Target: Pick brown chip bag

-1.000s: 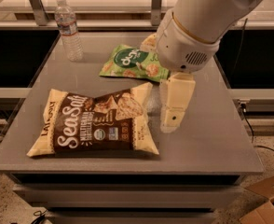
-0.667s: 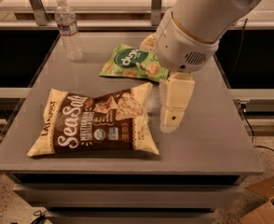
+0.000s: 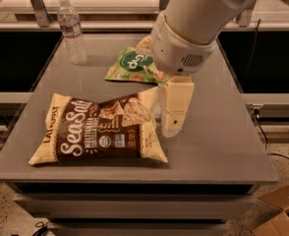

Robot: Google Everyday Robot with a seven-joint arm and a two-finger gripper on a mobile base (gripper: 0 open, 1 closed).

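Observation:
The brown chip bag lies flat on the grey table, front left of centre. Its dark front with white "Sea Salt" script faces up, and its edges are cream. My gripper hangs down from the big white arm, just off the bag's right edge and well above the tabletop. It holds nothing that I can see. The bag's top right corner lies partly behind the gripper.
A smaller green snack bag lies behind the gripper, partly hidden by the arm. A clear plastic water bottle stands at the back left of the table. Cardboard boxes sit on the floor at the right.
The arm and gripper have shifted slightly left, closer to the brown bag's right edge. The bags and the bottle have not moved.

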